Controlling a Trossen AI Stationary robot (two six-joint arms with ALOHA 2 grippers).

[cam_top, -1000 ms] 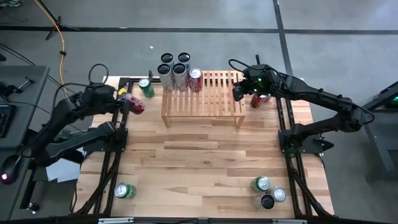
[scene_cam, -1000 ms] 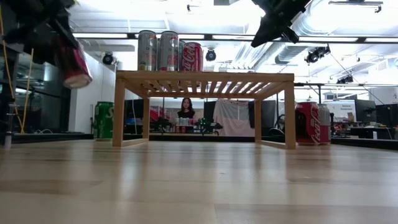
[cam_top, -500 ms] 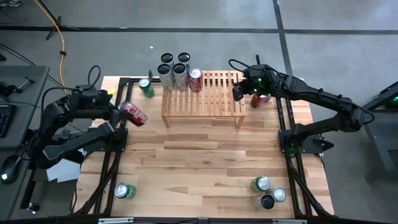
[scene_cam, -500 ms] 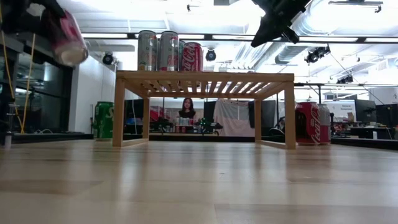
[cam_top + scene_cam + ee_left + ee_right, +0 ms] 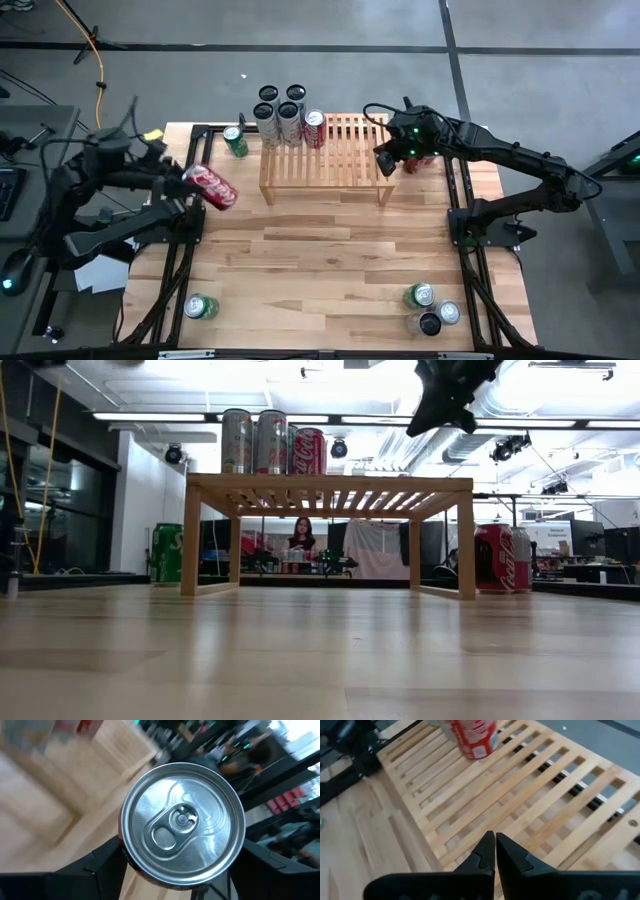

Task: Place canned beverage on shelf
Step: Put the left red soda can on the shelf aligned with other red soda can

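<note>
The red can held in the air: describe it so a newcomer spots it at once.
Find the shelf at the table's far edge, then look off its left end. There the left end effector holds a red can tilted above the table, the only can not standing on anything.

Left gripper (image 5: 185, 180) and red can (image 5: 211, 186) above low view's frame; wrist background blurred

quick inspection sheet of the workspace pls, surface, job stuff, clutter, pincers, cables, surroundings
surface: light-wood table, slats bare in the middle
job's things: shelf carries cans on its left end; red can held tilted, off the table
clutter: green can beside shelf, red can at its right leg, loose cans at front corners
pincers: left pincer holding the red can; right pincer shut over shelf
cables: orange cable on floor
surroundings: person behind table
</note>
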